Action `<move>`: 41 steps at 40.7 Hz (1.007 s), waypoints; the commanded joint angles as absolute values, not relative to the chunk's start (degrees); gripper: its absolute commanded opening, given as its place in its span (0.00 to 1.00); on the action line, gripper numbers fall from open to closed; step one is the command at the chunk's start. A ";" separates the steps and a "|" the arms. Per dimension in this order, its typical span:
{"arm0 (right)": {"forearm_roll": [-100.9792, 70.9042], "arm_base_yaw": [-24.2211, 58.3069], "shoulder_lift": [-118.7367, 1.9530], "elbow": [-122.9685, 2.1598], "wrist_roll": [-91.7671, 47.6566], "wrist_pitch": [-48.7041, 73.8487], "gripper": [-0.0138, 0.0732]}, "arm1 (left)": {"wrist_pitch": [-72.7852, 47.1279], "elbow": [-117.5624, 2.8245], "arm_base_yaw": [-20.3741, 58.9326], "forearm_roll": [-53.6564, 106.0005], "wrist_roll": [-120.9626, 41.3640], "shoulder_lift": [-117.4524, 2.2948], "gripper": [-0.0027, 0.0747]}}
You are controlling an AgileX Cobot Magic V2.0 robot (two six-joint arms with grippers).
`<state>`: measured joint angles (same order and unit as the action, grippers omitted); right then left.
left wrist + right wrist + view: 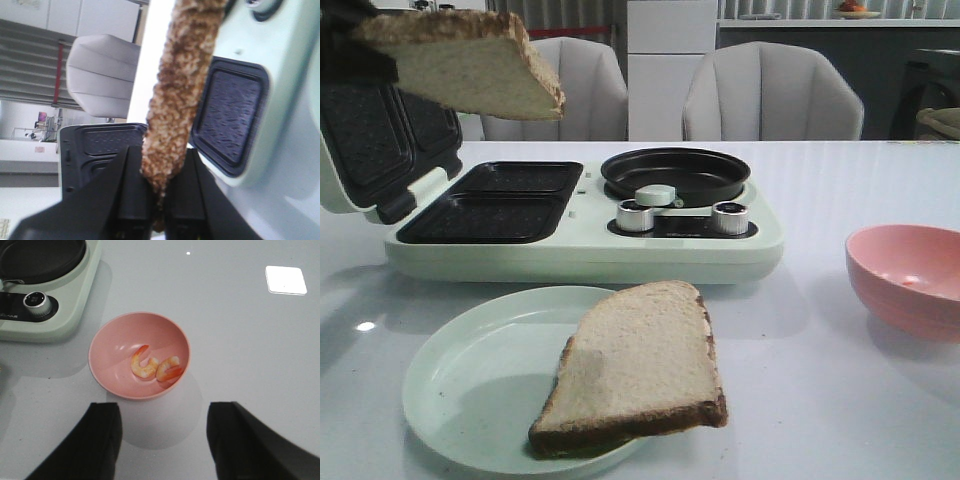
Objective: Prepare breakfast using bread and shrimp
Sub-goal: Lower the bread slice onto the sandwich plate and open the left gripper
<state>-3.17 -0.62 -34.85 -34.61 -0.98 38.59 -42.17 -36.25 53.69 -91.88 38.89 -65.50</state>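
Observation:
One bread slice (470,65) hangs in the air over the open lid (370,130) of the pale green sandwich maker (580,250), pinched by its crust in my left gripper (375,50). The left wrist view shows that slice (180,85) edge-on, with the left gripper (159,185) shut on it. A second bread slice (640,365) lies on the pale green plate (470,390) at the front, overhanging its rim. Two shrimp (145,365) lie in a pink bowl (139,335). My right gripper (162,440) hovers open just short of the bowl, holding nothing.
The sandwich maker has two dark rectangular grill plates (490,200), a round black pan (675,175) and two knobs (730,218). The pink bowl (910,280) stands at the table's right. Two grey chairs (770,95) stand behind the table.

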 commanded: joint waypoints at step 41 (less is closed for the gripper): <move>-2.98 -0.55 -35.30 -36.19 -1.04 34.17 0.72 | -21.49 -54.55 27.16 -106.42 39.05 -93.89 0.16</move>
